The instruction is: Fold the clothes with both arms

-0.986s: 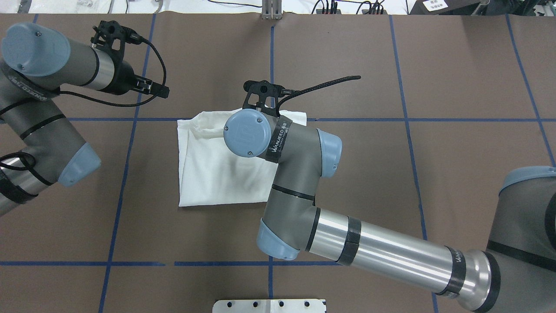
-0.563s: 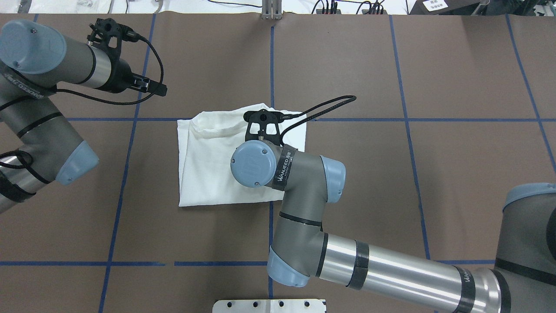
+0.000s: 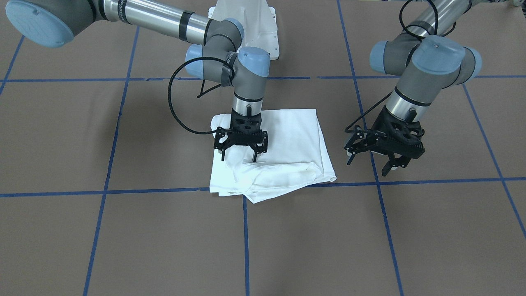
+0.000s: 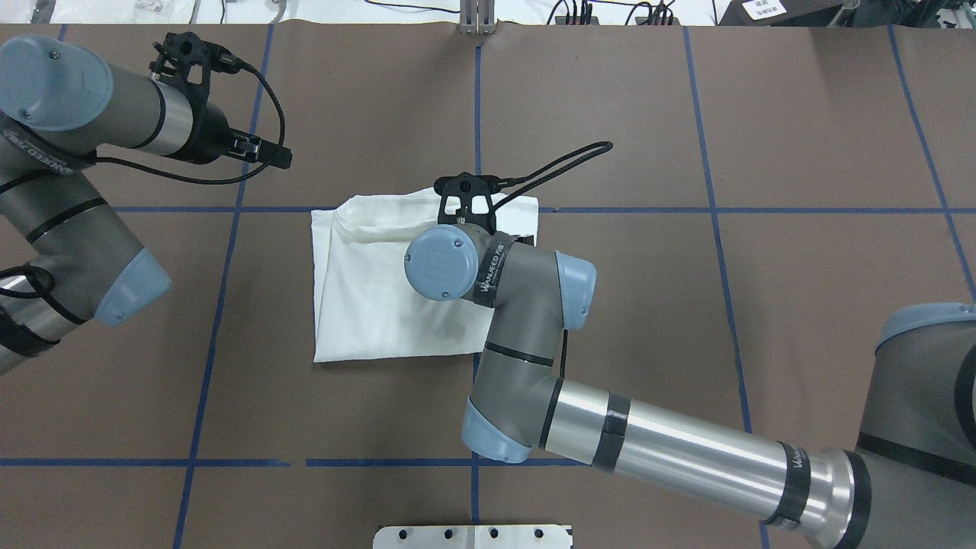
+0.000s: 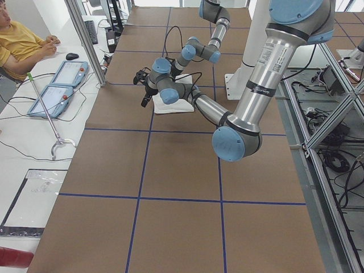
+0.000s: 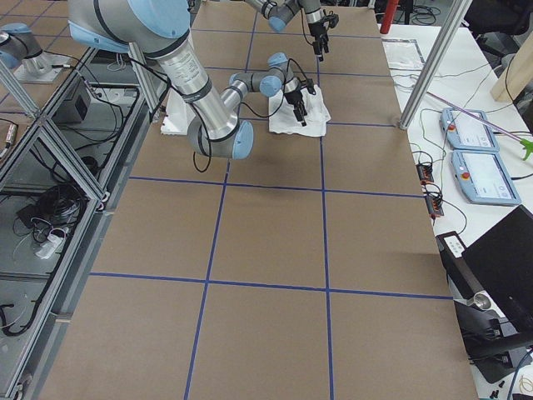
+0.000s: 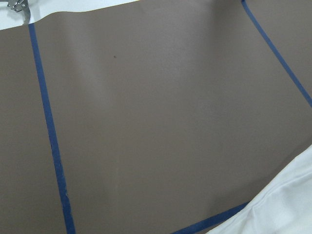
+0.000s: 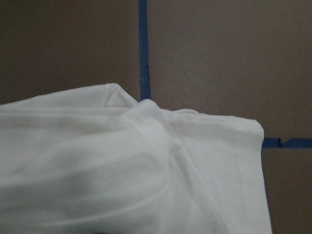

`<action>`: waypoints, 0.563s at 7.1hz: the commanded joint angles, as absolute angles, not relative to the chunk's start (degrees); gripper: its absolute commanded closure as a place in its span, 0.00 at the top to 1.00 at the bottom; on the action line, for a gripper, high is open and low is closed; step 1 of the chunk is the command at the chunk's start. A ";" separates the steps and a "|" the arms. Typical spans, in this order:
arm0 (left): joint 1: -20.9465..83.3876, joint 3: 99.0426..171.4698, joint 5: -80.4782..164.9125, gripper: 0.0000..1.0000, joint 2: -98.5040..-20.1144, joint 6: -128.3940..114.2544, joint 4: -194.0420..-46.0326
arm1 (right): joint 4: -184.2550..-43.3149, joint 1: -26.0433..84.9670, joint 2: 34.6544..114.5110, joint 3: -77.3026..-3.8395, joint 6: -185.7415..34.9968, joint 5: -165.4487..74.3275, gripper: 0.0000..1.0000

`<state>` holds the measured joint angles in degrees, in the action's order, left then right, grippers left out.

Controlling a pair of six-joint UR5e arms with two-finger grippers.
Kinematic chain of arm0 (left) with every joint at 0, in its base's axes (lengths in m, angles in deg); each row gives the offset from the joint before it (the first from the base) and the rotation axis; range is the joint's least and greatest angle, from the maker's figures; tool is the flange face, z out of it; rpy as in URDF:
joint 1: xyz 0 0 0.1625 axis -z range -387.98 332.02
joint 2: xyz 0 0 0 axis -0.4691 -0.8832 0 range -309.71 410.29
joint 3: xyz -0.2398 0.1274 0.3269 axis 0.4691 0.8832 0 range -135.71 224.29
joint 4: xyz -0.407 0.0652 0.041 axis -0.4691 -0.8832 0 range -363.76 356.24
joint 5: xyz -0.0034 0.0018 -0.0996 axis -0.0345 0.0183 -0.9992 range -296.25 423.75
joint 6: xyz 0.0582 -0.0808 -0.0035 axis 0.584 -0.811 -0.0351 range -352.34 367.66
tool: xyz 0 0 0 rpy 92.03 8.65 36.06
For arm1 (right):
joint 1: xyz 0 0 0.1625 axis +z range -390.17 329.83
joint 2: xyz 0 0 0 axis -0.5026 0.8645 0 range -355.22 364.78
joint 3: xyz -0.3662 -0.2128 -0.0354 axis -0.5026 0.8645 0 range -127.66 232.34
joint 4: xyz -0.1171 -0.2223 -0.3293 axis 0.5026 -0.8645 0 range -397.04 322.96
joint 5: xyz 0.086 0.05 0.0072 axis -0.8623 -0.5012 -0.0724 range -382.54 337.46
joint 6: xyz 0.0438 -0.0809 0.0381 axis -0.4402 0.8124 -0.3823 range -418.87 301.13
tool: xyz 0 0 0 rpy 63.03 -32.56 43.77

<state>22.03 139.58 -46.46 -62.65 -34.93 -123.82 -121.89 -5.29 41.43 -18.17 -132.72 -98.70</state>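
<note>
The white T-shirt (image 3: 287, 135) lies folded into a rough rectangle on the brown table, also seen from overhead (image 4: 366, 297). Its far edge is bunched into a ridge (image 8: 146, 117). No text block or label shows. My right gripper (image 3: 239, 158) is open and points down at a slant over the shirt's far right part, with its fingertips (image 3: 254, 159) at or just above the cloth and nothing between them. My left gripper (image 3: 368, 164) is open and empty, hovering over bare table beside the shirt's left edge. Its wrist view catches only a shirt corner (image 7: 287, 209).
Blue tape lines (image 4: 476, 107) grid the brown table cover. The white metal pedestal base (image 3: 250, 24) stands behind the shirt on the robot's side. An operator (image 5: 23, 40) sits at a side table with teach pendants (image 5: 57, 88) past the far table edge.
My right gripper drew back over the shirt toward the robot, then moved out again toward the far edge. The shirt's raised far edge has settled lower. My left arm barely shifted.
</note>
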 commanded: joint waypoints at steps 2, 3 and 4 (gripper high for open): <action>22.03 140.61 -46.46 1.00 -62.04 -34.97 -123.82 | -121.76 1.98 38.88 -9.73 -129.55 -98.56 1.00; 22.03 140.96 -46.55 1.00 -62.04 -35.05 -123.82 | -121.85 3.13 38.96 -9.19 -129.36 -98.65 1.00; 22.03 141.23 -46.55 1.00 -61.95 -35.05 -123.82 | -121.68 3.66 38.79 -9.27 -129.19 -99.09 1.00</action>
